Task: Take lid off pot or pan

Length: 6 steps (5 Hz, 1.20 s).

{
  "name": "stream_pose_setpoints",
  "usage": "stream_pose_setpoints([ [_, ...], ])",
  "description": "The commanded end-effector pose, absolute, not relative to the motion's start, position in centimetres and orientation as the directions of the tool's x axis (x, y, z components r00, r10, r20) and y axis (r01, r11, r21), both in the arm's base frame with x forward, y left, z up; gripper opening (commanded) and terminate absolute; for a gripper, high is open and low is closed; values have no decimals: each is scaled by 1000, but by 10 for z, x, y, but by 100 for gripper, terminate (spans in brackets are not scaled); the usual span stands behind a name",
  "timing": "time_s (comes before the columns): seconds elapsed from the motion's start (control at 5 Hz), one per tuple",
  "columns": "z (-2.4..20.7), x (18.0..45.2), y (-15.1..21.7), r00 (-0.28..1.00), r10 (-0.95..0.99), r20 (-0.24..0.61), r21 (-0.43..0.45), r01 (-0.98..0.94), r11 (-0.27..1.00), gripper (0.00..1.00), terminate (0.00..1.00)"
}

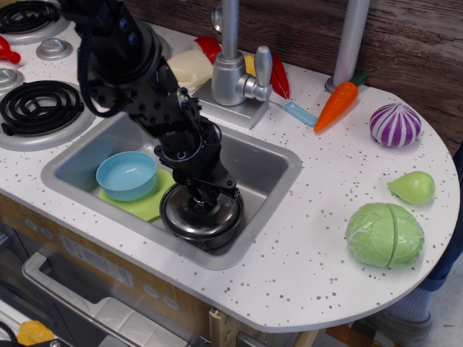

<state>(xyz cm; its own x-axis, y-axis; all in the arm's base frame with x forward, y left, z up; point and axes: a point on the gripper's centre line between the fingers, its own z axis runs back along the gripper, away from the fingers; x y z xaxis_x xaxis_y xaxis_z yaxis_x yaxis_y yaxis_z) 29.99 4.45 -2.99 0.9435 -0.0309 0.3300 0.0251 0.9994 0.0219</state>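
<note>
The shiny domed lid (221,217) sits on the steel pot (205,239) at the front right of the sink (271,165). Only the pot's low side shows under the lid's rim. My black gripper (207,196) reaches down from the upper left and sits right over the lid's centre. Its fingers (194,192) are closed on the knob. The knob itself is hidden between them. The lid rests level on the pot.
A light-blue bowl (126,174) sits on a green plate (145,204) left of the pot in the sink. The faucet (231,72) stands behind. A cabbage (384,233), pear (413,186), purple onion (395,124) and carrot (337,105) lie on the right counter. Burners (36,108) are at left.
</note>
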Motion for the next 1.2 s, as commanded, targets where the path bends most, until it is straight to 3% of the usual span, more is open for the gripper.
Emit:
stream_pose_setpoints([
  [0.0,11,311,39,959,-57,277,89,33,995,0,0],
  [0.4,54,313,8,976,-10,219,121,-17,992,0,0],
  [0.6,75,307,-10,982,46,182,82,-62,995,0,0],
  [0.8,78,296,-35,975,125,186,25,-132,991,0,0],
  [1.0,61,285,-51,960,178,216,-43,-172,984,0,0],
])
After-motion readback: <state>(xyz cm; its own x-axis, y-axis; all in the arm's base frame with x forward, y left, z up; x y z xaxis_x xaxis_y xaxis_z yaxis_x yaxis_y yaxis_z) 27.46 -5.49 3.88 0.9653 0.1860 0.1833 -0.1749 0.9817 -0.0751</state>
